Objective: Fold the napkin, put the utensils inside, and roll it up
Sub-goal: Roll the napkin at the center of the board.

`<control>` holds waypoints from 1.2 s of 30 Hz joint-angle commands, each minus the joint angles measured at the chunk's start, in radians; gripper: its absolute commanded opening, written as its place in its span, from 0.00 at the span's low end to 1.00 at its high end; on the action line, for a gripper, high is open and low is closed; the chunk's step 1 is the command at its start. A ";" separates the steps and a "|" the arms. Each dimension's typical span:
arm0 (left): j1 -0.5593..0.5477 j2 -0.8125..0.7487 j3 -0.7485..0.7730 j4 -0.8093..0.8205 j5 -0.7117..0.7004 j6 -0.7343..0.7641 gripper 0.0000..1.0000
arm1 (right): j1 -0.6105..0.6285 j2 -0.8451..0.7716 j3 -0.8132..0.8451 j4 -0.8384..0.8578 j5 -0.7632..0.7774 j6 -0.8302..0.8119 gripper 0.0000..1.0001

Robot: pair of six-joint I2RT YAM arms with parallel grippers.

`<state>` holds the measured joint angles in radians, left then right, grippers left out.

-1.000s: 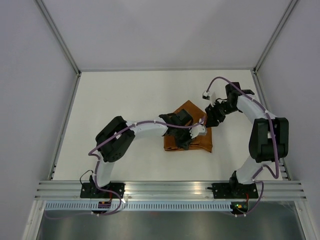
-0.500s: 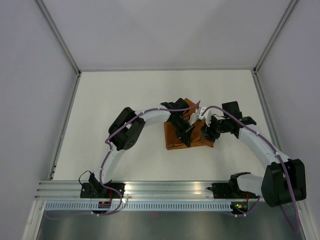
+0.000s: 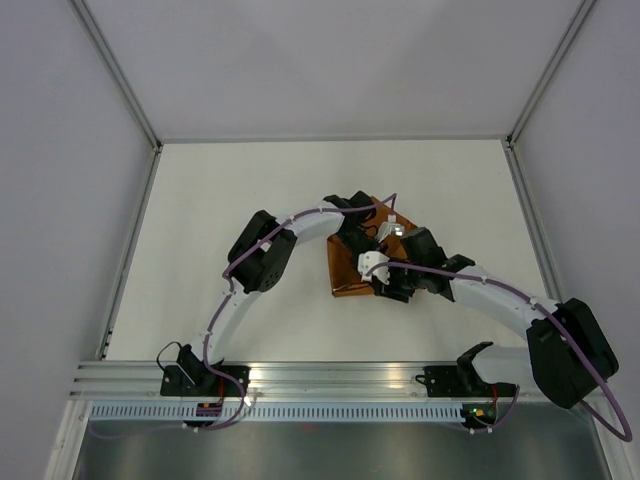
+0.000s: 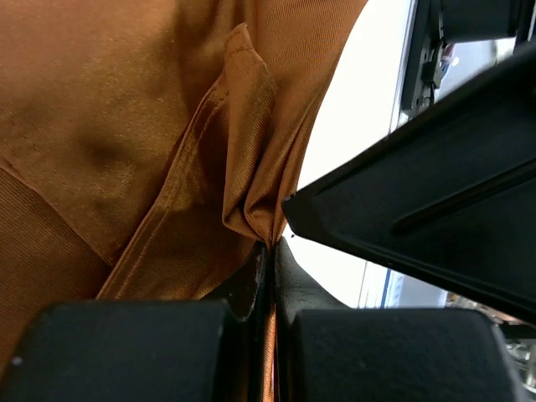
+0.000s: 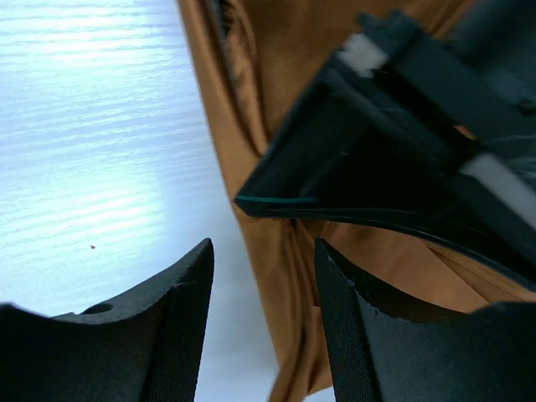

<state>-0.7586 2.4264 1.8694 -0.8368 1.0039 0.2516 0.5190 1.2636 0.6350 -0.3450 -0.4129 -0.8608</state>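
The orange-brown napkin [image 3: 343, 272] lies folded and bunched at the middle of the white table, mostly covered by both arms. My left gripper [image 3: 362, 245] is shut on a pinched fold of the napkin [image 4: 126, 126], and cloth runs down between its closed pads [image 4: 251, 289]. My right gripper [image 5: 264, 285] stands open at the napkin's hemmed edge [image 5: 285, 67], one finger over bare table and the other over cloth, touching neither. In the top view it [image 3: 385, 290] sits just in front of the left one. The utensils are hidden.
The two grippers crowd together, and the left one's black body [image 5: 377, 159] hangs just above my right fingers. White table [image 3: 230, 200] spreads all round the napkin. Frame posts [image 3: 150, 170] and grey walls bound it, with an aluminium rail [image 3: 340, 378] along the near edge.
The right arm swung a little way from the napkin's right side to the near edge, its gripper open. The left gripper moved back a little, still pinching the cloth.
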 commanded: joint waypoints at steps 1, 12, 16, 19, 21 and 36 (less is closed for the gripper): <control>0.016 0.026 0.072 -0.071 0.078 0.012 0.02 | 0.058 -0.015 -0.037 0.092 0.055 -0.032 0.57; 0.027 0.072 0.096 -0.107 0.119 0.026 0.02 | 0.159 -0.043 -0.172 0.294 0.212 -0.033 0.57; 0.027 0.088 0.102 -0.117 0.130 0.029 0.02 | 0.171 -0.015 -0.173 0.313 0.230 -0.046 0.56; 0.027 0.091 0.105 -0.128 0.136 0.037 0.02 | 0.187 -0.003 -0.187 0.336 0.252 -0.052 0.55; 0.027 0.091 0.105 -0.131 0.140 0.041 0.02 | 0.199 -0.015 -0.216 0.389 0.273 -0.057 0.55; 0.033 0.094 0.093 -0.157 0.144 0.063 0.02 | 0.211 -0.055 -0.247 0.417 0.272 -0.073 0.63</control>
<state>-0.7341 2.5103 1.9385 -0.9668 1.1065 0.2707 0.7246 1.2255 0.3950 0.0544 -0.1333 -0.9184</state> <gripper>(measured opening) 0.025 0.622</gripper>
